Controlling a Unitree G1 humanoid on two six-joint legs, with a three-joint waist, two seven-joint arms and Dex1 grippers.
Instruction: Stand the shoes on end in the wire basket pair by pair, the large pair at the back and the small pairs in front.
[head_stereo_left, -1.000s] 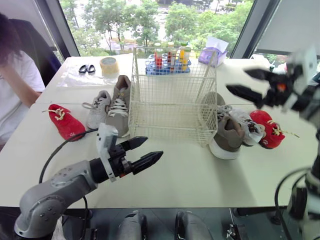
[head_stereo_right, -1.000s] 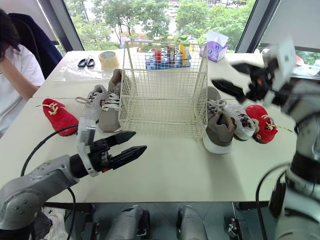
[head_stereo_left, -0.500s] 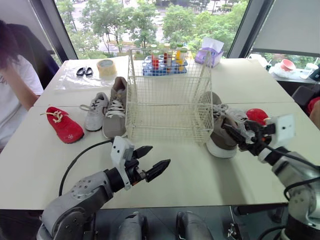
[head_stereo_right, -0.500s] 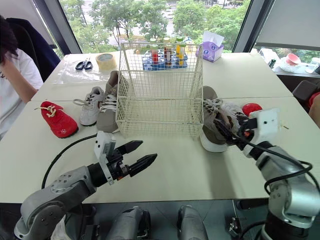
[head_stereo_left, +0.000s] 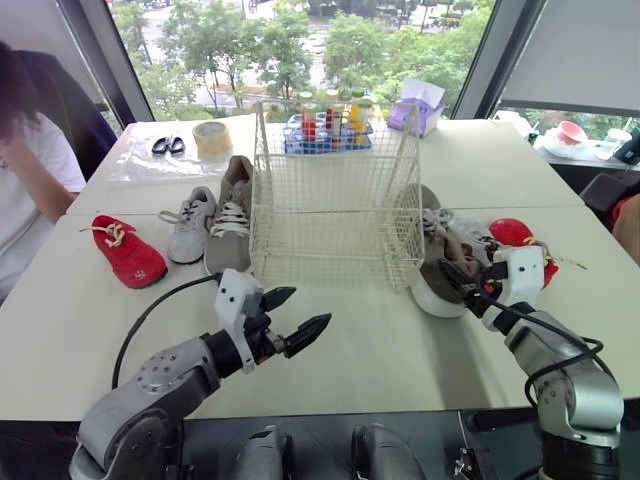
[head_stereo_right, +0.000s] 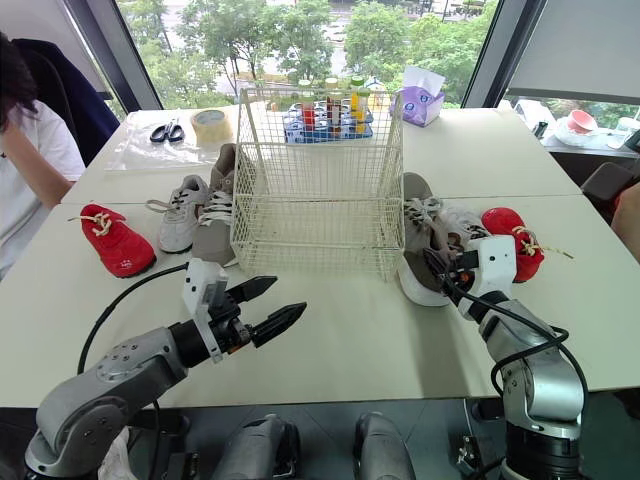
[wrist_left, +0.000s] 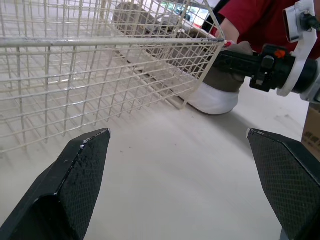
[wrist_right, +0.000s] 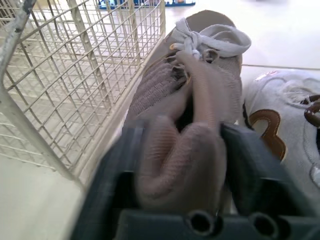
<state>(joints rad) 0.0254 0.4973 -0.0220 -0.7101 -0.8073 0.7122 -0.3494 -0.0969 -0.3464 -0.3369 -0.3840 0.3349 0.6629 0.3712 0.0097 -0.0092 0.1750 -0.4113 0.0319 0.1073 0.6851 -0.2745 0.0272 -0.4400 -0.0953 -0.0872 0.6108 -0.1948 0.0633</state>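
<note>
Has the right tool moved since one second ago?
Yes. The right tool came down and toward the basket, and now grips the brown shoe by its heel.

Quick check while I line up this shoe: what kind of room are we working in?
Probably an office or meeting room, perhaps on an upper floor: big windows looking out over trees, white tables pushed together, and desk items such as a tape roll and scissors.

Blurred close-up, half-seen shoes
The right end effector (wrist_right: 184, 150) is a blur against the taupe shoe's (wrist_right: 200, 85) heel collar; the grey shoe (head_stereo_right: 466, 222) beside it is partly out of frame, and the person (head_stereo_left: 30, 170) is cut off by the edge
</note>
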